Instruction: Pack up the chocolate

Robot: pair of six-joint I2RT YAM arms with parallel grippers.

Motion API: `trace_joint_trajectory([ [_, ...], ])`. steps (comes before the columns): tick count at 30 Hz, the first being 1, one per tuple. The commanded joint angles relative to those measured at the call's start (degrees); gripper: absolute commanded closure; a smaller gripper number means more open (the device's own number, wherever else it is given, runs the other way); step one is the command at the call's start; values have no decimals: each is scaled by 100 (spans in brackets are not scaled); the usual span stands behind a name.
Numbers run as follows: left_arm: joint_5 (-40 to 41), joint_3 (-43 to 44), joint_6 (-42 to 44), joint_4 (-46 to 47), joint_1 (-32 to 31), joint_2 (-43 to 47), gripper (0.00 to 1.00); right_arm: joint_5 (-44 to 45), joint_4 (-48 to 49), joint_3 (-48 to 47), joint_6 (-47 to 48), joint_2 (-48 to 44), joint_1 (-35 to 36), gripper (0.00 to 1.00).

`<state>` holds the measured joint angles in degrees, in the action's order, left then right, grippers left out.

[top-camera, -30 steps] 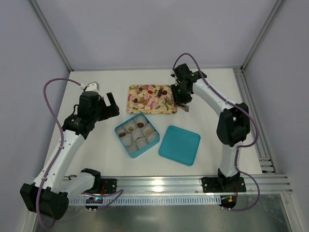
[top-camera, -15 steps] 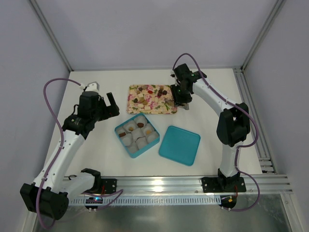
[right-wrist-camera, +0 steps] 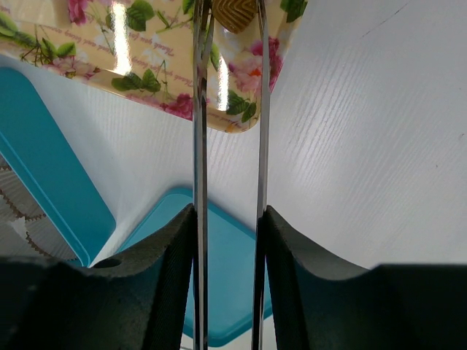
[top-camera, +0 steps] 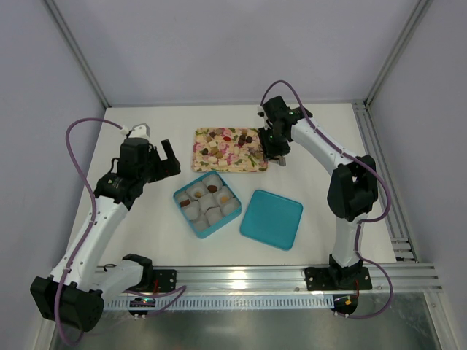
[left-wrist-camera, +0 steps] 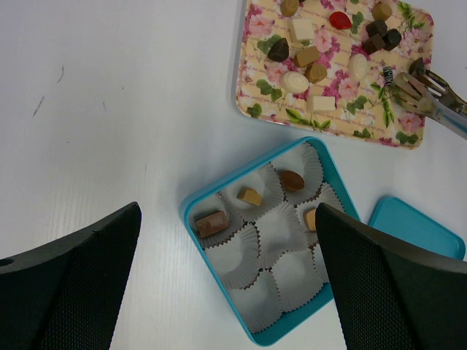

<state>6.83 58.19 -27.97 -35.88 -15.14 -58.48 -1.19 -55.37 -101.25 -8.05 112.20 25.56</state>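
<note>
The chocolate (top-camera: pixel 223 141) lies as several small brown, tan and red candies on a floral tray (top-camera: pixel 257 165); it also shows in the left wrist view (left-wrist-camera: pixel 306 57). A teal box (top-camera: pixel 177 195) with white paper cups holds several candies (left-wrist-camera: pixel 211 222). My right gripper (top-camera: pixel 275 149) is shut on metal tongs (right-wrist-camera: pixel 198 146), whose tips reach over the tray's right end (left-wrist-camera: pixel 412 84). A tan ridged shape (right-wrist-camera: pixel 233 13) sits between the tips; I cannot tell if it is a candy. My left gripper (top-camera: pixel 169 157) is open and empty, above and left of the box (left-wrist-camera: pixel 191 211).
The teal lid (top-camera: pixel 271 219) lies flat to the right of the box, near the tray's front right corner (right-wrist-camera: pixel 226 109). White table (top-camera: pixel 146 131) surrounds them. A metal rail (top-camera: pixel 394 219) runs along the right edge.
</note>
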Motion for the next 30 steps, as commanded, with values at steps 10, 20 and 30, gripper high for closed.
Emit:
trace_joint_trajectory([
  [10, -6, -36, 81, 99, -7, 65, 0, -13, -8, -35, 50, -383, 37, 61],
  [20, -15, -36, 72, 107, -7, 82, 0, -22, 0, -88, 14, -568, 28, 62],
  [30, -33, -36, 72, 99, -7, 82, 0, -74, -26, -96, 6, -708, 28, 62],
])
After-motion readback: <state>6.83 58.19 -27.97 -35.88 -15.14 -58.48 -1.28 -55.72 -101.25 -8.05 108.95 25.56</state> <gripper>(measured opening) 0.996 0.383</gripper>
